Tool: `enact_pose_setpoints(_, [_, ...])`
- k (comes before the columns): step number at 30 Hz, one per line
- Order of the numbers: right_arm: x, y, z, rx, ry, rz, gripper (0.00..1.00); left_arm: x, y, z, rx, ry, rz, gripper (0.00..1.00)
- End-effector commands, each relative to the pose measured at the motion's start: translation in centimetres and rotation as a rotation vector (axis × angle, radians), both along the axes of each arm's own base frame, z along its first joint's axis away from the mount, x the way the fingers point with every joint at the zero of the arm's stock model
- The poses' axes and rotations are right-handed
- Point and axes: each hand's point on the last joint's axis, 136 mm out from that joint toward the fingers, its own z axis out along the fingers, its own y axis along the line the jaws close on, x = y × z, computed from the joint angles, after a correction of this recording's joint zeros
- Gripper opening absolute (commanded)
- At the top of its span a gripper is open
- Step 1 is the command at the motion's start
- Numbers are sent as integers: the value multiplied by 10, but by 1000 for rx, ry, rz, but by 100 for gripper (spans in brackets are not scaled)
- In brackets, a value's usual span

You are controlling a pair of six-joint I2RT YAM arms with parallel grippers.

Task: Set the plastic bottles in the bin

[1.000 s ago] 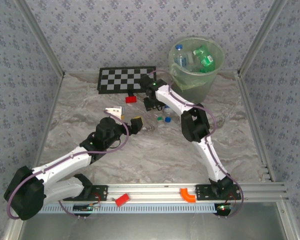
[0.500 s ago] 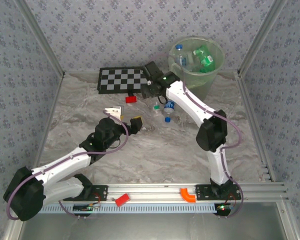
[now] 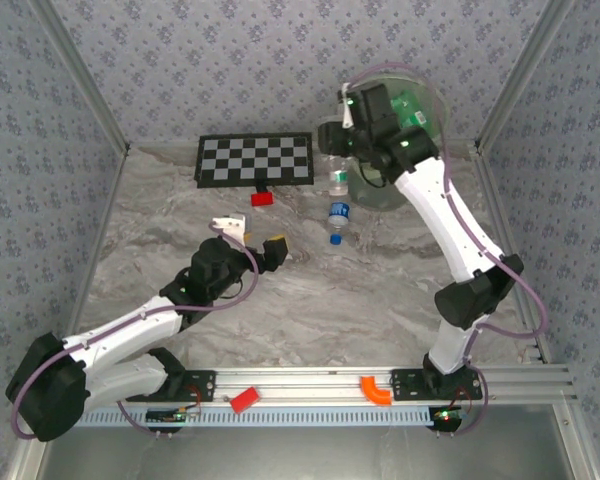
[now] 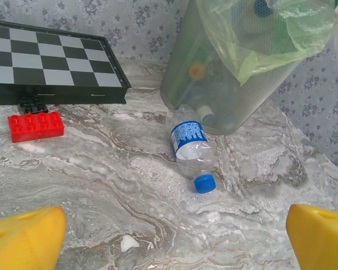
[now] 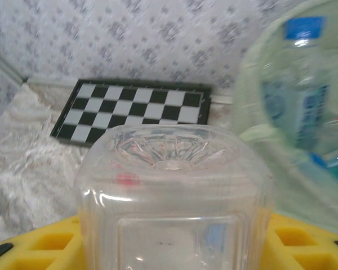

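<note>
While the right arm stretches up toward 11 o'clock in the overhead view, we see the right gripper [image 3: 336, 140] clamped on a clear bottle [image 3: 338, 174]. The bottle hangs below it at the 9 o'clock side of the bin [image 3: 420, 140]. From above we cannot read the grip itself. The right wrist camera supplies it: the bottle's moulded base faces the lens, pinched between two yellow fingers [image 5: 310, 242]. That camera also looks over the bin's pale-green rim to a blue-capped bottle [image 5: 304, 84] inside, with the chequered board [image 5: 135, 109] at 10 o'clock. The overhead view adds a green bottle [image 3: 408, 108] in the bin.

A second bottle [image 3: 336, 218], clear with a blue label and blue cap, lies on the marble table [image 3: 160, 230] at 7 o'clock of the bin. The left wrist camera shows it on its side, its base end at the bin's foot and its cap toward the lens. We cannot tell whether it touches the bin. The same camera shows a red block [image 4: 35, 125] just in front of the board, at 9 o'clock of that bottle.

The left gripper [image 3: 250, 235] hovers above mid-table, released and holding nothing. Its yellow fingertips [image 4: 22, 239] are spread to both bottom corners of its own view.
</note>
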Motion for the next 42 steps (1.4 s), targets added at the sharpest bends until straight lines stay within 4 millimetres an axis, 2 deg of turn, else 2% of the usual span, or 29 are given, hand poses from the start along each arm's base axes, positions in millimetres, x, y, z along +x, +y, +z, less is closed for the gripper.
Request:
enact_pose_setpoints(1, [2, -20, 35, 84, -69, -29, 55, -3, -12, 27, -37, -62, -51, 100])
enact_pose_setpoints(9, [28, -77, 59, 150, -112, -139, 54, 0, -24, 45, -52, -49, -61, 100])
enact_pose_setpoints(17, [65, -137, 72, 95, -216, -268, 53, 0, -28, 67, -54, -50, -66, 100])
enact_pose_setpoints(20, [84, -147, 71, 57, -261, -285, 53, 2, -29, 71, -51, -52, -62, 100])
enact_pose_setpoints(24, [108, -148, 73, 0, -326, -280, 53, 5, -32, 74, -41, -45, -64, 100])
enact_pose_setpoints(29, [136, -150, 51, -85, -317, -281, 53, 6, -35, 72, -35, -31, -69, 100])
enact_pose_setpoints(33, [152, -150, 20, -132, -260, -267, 53, 7, -35, 71, -35, -24, -67, 100])
enact_pose_setpoints(37, [162, -144, -16, -148, -173, -231, 53, 6, -34, 70, -30, -22, -65, 100])
enact_pose_setpoints(42, [169, -137, -43, -141, -110, -202, 55, 7, -34, 65, -27, -8, -60, 100])
